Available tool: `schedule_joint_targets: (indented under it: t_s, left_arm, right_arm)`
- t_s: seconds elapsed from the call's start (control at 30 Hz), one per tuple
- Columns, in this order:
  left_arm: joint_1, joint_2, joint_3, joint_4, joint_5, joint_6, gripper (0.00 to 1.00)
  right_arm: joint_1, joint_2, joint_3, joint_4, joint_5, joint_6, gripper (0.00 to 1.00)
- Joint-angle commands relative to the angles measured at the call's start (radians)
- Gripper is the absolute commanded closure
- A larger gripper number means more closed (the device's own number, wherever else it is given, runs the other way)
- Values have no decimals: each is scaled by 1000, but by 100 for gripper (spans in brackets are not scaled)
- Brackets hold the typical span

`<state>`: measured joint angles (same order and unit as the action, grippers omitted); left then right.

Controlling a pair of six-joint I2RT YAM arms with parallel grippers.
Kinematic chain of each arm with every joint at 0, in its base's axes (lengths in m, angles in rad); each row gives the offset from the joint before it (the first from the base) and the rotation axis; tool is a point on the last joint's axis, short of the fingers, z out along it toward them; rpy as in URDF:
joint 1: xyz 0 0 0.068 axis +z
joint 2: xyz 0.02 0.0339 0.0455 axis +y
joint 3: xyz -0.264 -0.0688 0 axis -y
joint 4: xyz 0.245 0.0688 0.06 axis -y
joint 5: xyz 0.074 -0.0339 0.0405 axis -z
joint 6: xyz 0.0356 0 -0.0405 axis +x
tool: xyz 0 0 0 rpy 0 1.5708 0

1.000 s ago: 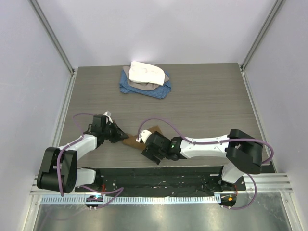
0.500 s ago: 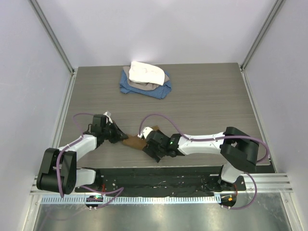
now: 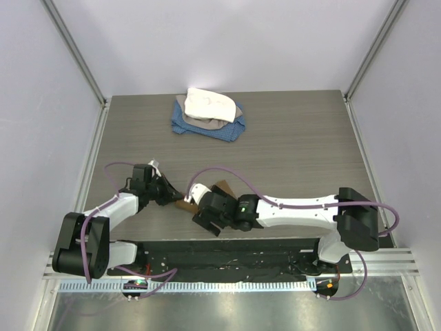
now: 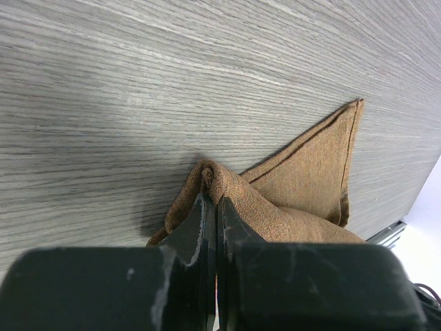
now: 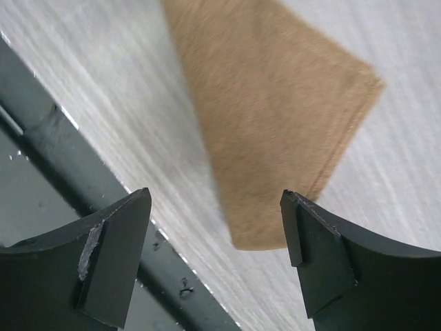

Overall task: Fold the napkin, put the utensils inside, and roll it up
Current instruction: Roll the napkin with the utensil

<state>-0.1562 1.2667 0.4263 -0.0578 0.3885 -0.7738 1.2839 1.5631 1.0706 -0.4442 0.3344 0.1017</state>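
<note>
- Your L gripper (image 4: pixel 211 201): jaws pressed tight together, pinching a bunched fold of the napkin (image 4: pixel 303 172) at the tips.
- From that pinch the napkin runs ahead & to the right of the gripper, lying flat on the tabletop (image 4: pixel 138 83) and ending in a pointed corner.
- Your R gripper (image 5: pixel 215 201): jaws spread wide, nothing held. A napkin corner lies below the gap & ahead of it; can't tell if it's touching.
- Dark rail (image 5: pixel 48 165) passes under that gripper's left finger.
- Top view: napkin sits betw. the two grippers, which are close together.
- Blue cloth (image 3: pixel 227 131) w/ white cloth (image 3: pixel 207 103) on top: well beyond both grippers.
</note>
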Motion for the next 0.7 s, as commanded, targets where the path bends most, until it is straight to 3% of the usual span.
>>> schedule_joint_targets:
  t_s: [0.0, 0.37, 0.67]
  left_arm:
    - [-3, -12, 20, -20, 0, 21, 100]
    - [-2, -13, 20, -27, 1, 21, 100]
    - [-2, -6, 25, -25, 6, 21, 100]
  right_arm:
    - [8, 51, 9, -28, 11, 26, 17]
    - [-12, 106, -49, 13, 41, 3, 17]
    - [-55, 146, -98, 58, -20, 4, 18]
